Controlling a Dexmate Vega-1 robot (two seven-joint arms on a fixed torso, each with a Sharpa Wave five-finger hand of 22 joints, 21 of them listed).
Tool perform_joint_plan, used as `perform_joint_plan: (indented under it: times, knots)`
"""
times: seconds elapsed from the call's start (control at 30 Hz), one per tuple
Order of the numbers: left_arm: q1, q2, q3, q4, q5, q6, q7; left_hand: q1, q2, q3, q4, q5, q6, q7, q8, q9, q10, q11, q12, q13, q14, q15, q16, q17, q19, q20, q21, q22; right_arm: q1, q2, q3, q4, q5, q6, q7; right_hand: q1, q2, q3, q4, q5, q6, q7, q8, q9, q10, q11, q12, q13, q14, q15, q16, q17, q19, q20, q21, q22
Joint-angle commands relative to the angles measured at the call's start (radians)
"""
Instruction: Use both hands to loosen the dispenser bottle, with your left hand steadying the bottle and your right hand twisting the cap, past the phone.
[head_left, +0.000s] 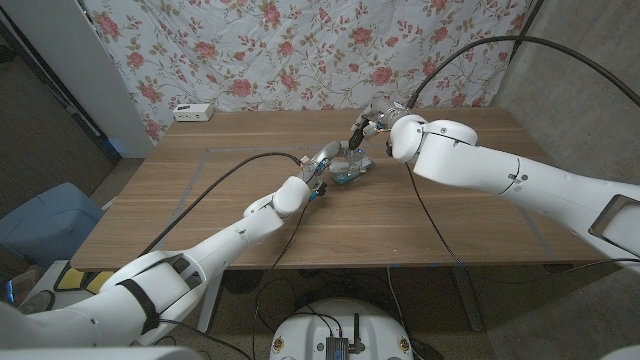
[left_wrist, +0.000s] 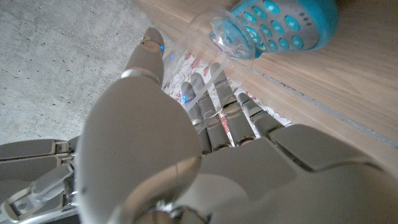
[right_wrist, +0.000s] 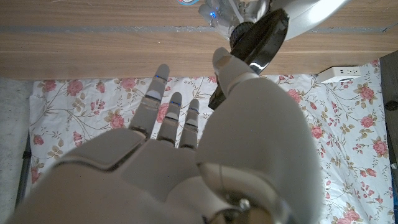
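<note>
The dispenser bottle (head_left: 347, 171), clear plastic, is above the wooden table (head_left: 200, 215) near its middle. My left hand (head_left: 319, 164) holds the bottle on its left. In the left wrist view its fingers (left_wrist: 214, 102) are stretched out and apart, with the bottle held between thumb and fingers. My right hand (head_left: 371, 124) hovers a little behind and to the right of the bottle. Its fingers (right_wrist: 168, 115) hold a black object.
A white power strip (head_left: 193, 112) lies at the table's far left edge, in front of the flowered cloth (head_left: 300, 50) hanging behind the table. Black cables (head_left: 215, 185) run over the tabletop from both arms. Faint tape lines (head_left: 190, 170) mark a rectangle on the wood.
</note>
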Motion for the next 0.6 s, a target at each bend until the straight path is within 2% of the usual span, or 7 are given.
perform_joint_plan:
  times: [0.03, 0.33, 0.6]
  knots:
    - [-0.006, -0.004, 0.002, 0.013, 0.0, -0.003, 0.002, -0.011, 0.152, 0.075, 0.071, 0.005, 0.026, -0.003, -0.002, 0.002, 0.026, -0.033, 0.005, 0.006, 0.047, -0.111, 0.001, 0.002, 0.006, -0.039, -0.002, 0.002, -0.013, -0.002, 0.021, 0.011, -0.036, 0.03, 0.064, -0.028, 0.0, -0.007, 0.011, -0.004, -0.004, 0.004, -0.001, 0.002, 0.005, -0.003, 0.008, 0.003, -0.003, -0.004, 0.009, 0.003, 0.001, 0.005, 0.002, 0.004]
    - [-0.013, -0.011, 0.004, 0.03, -0.003, -0.011, -0.001, -0.013, 0.155, 0.078, 0.071, 0.01, 0.023, 0.0, -0.004, 0.002, 0.023, -0.032, 0.005, 0.007, 0.046, -0.109, 0.0, 0.001, 0.005, -0.035, -0.002, 0.002, -0.007, -0.004, 0.027, 0.014, -0.051, 0.034, 0.106, -0.035, 0.003, -0.015, 0.013, -0.005, -0.028, 0.007, -0.013, -0.001, 0.004, -0.002, 0.007, 0.003, -0.008, -0.003, 0.01, 0.004, -0.003, 0.005, 0.001, 0.004]
    - [-0.018, -0.017, 0.007, 0.043, -0.004, -0.017, 0.0, -0.013, 0.158, 0.079, 0.071, 0.013, 0.023, -0.002, -0.005, 0.002, 0.021, -0.03, 0.006, 0.009, 0.045, -0.108, 0.0, 0.002, 0.005, -0.032, -0.002, 0.002, 0.015, -0.011, 0.016, 0.015, -0.058, 0.033, 0.151, -0.033, 0.004, -0.02, 0.008, -0.005, -0.087, -0.011, -0.043, -0.008, -0.007, -0.002, 0.002, 0.002, -0.018, 0.002, 0.01, 0.004, -0.016, 0.013, -0.001, 0.004]
